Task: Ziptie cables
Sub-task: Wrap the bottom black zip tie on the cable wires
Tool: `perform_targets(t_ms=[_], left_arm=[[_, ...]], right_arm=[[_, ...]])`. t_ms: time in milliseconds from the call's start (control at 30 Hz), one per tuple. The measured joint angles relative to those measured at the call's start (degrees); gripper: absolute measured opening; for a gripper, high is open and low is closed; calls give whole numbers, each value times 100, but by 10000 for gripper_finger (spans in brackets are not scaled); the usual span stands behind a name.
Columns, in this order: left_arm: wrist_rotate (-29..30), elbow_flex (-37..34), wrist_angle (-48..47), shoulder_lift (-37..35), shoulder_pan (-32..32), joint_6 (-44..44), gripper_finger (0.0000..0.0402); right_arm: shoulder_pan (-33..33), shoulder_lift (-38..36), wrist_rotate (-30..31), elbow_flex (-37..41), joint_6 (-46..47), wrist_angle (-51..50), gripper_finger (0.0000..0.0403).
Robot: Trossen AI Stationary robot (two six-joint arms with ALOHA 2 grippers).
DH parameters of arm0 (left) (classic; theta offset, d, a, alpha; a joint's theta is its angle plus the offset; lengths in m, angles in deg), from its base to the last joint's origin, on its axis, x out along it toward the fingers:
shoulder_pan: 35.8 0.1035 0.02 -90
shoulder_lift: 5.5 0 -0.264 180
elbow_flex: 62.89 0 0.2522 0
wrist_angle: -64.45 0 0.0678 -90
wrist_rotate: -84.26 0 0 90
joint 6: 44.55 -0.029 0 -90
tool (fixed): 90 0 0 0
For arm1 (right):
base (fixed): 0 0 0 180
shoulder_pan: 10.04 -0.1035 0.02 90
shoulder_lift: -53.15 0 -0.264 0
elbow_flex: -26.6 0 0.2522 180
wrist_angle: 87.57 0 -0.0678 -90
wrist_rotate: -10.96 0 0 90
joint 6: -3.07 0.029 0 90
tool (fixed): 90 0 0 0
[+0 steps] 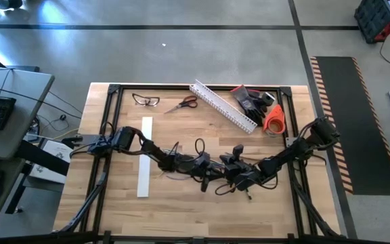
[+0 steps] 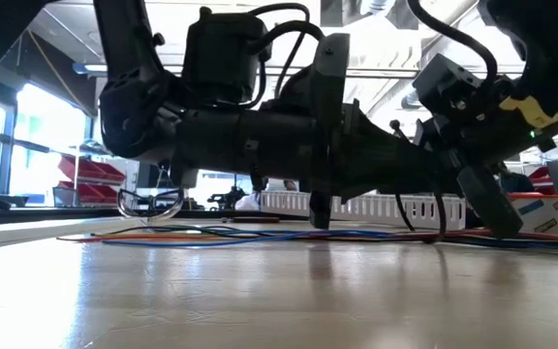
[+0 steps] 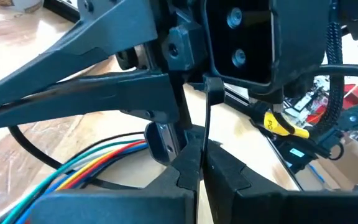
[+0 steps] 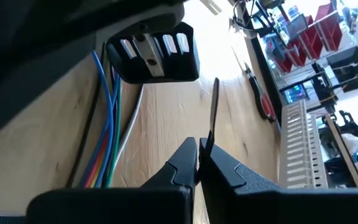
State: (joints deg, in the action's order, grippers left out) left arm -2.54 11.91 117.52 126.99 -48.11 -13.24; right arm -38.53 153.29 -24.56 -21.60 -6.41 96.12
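At the middle of the table (image 1: 181,142), the left gripper (image 3: 199,168) and right gripper (image 4: 200,152) meet, each clamped on an end of one ziptie (image 3: 206,118), just above the cables (image 3: 92,162). This looks like the threading step: next the strip's tip must meet its head. One ziptie, one bundle of roughly six wires
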Motion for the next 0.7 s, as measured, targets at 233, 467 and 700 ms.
perform_targets(t_ms=[233, 467, 700], left_arm=[[-110, 0, -9, 0, 33, 2, 0], [-116, 0, -13, 0, 35, 2, 0], [-114, 2, -15, 0, 35, 2, 0]], right_arm=[[-3, 0, 4, 0, -328, 169, 0], [-4, -2, 17, -2, -610, 335, 0], [-103, -2, 200, -2, -925, 367, 0]])
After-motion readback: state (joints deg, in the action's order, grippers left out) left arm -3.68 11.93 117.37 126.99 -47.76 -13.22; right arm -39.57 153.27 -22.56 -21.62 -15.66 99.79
